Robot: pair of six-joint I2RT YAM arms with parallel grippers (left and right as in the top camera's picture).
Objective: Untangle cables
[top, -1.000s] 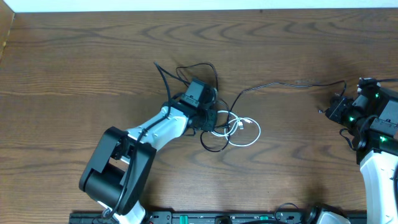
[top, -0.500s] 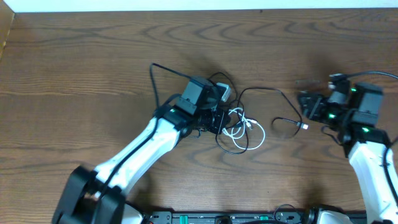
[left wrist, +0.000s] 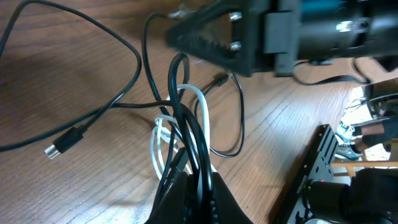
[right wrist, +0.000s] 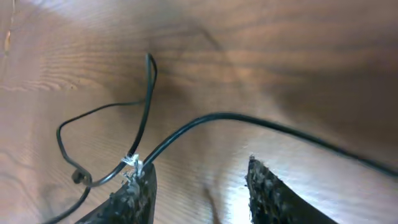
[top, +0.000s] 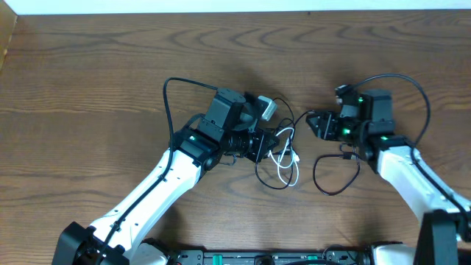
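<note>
The wooden bench (top: pixel 88 66) carries everything. The left arm (top: pixel 165 180) reaches from the near edge toward the white cable (top: pixel 285 157). The right arm (top: pixel 405 165) comes in from that cable's far side. A second ago it sat out at the bench edge and has closed in since.

The left gripper (left wrist: pixel 196 180) is clamped on the black cable (left wrist: pixel 185 115), with a white strand running in alongside it. Only the left wrist view shows this, because overhead the gripper body hides the pinch. The right gripper (right wrist: pixel 200 168) stands just right of the white cable with its jaws spread, holding nothing, and a black strand crosses ahead of its tips.

The black cable's loose loop lies right of the white cable, nearer the front edge than half a second ago. In the wrist view a small plug (left wrist: pixel 62 142) rests left of the white cable.
</note>
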